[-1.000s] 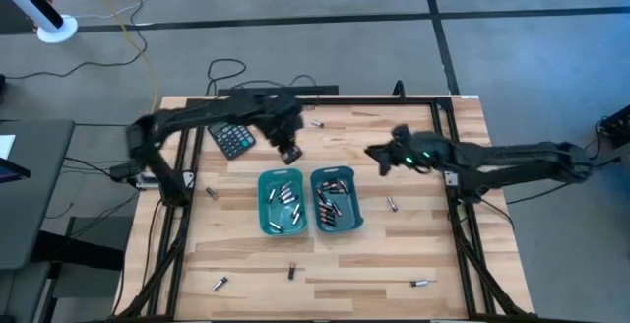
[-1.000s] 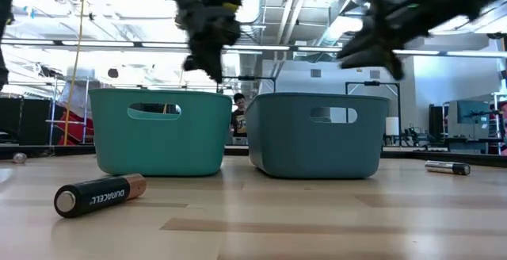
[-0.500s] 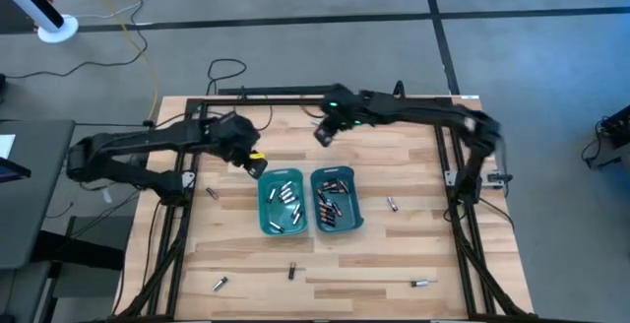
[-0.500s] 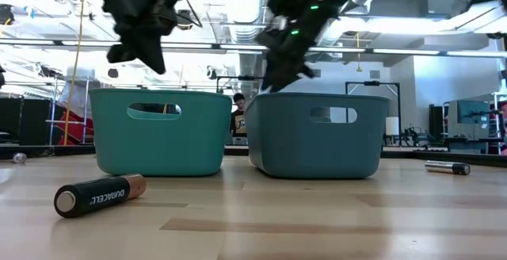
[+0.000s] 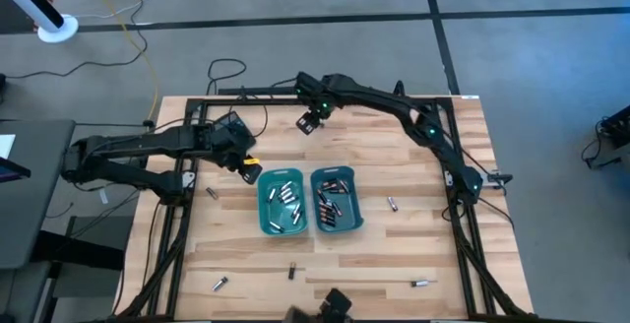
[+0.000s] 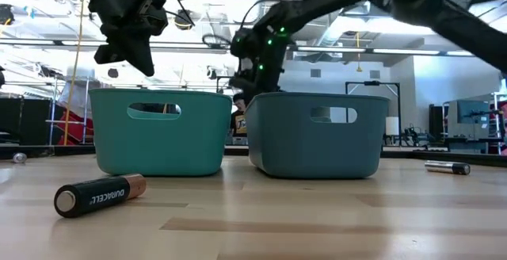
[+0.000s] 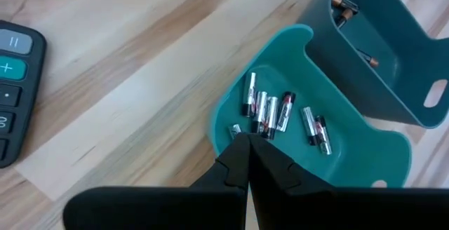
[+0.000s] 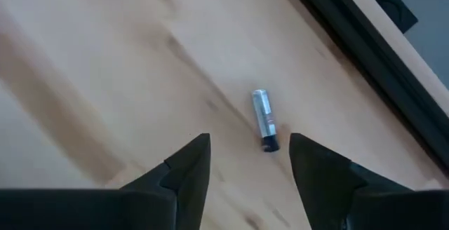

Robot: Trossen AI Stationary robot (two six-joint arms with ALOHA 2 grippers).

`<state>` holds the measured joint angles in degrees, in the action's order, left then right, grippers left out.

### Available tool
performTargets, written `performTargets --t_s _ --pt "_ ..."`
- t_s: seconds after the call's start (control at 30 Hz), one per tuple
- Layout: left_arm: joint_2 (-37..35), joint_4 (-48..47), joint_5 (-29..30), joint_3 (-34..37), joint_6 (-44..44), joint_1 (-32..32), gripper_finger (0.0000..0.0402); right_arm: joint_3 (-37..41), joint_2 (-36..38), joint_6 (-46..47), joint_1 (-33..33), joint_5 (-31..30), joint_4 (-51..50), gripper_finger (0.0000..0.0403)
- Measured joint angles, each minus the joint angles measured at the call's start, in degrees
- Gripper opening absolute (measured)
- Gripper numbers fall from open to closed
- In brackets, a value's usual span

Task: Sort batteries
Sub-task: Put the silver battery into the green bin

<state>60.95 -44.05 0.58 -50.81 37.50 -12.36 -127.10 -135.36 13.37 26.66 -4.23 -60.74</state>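
With both teal bins (image 5: 310, 203) part-filled, my right gripper (image 8: 249, 153) hangs wide open — empty — over a silvery battery (image 8: 264, 129). Strays (image 5: 220, 284) dot the table; my left gripper (image 7: 247, 161) is pinched shut, empty.

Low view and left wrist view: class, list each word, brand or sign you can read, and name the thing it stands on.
"DURACELL": on the dark battery with a copper end, lying on the table in the low view.
"+" and "=": on a teal and a grey key of the calculator in the left wrist view.
Markings on the batteries in the left bin: too small to read.
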Motion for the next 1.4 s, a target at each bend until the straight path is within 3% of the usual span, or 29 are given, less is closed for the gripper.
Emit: performTargets --t_s 0.17,0.3,0.6,1.0,1.2,1.4 --pt "0.0 -0.2 0.0 0.0 -0.7 0.0 0.0 -8.0 -6.2 -2.6 2.1 2.2 -5.1 0.0196" --pt "0.0 -0.3 0.0 0.0 -0.8 0.0 0.0 -6.9 -7.3 -5.8 3.1 7.2 -5.9 0.0181" --pt "0.0 -0.3 0.0 0.0 0.0 0.0 0.0 -6.9 -7.5 -10.1 3.9 7.3 -3.5 0.0147" --pt "0.0 -0.2 0.0 0.0 4.2 0.6 0.0 -7.0 -10.1 -17.8 4.9 8.5 -4.9 0.0132" --pt "0.0 0.0 0.0 0.0 6.3 1.5 0.0 -6.8 -10.3 -22.0 5.6 8.9 -10.0 0.0126" --pt "0.0 0.6 0.0 0.0 7.3 1.5 0.0 -6.5 -10.3 -22.6 6.5 9.0 -13.0 0.0085"
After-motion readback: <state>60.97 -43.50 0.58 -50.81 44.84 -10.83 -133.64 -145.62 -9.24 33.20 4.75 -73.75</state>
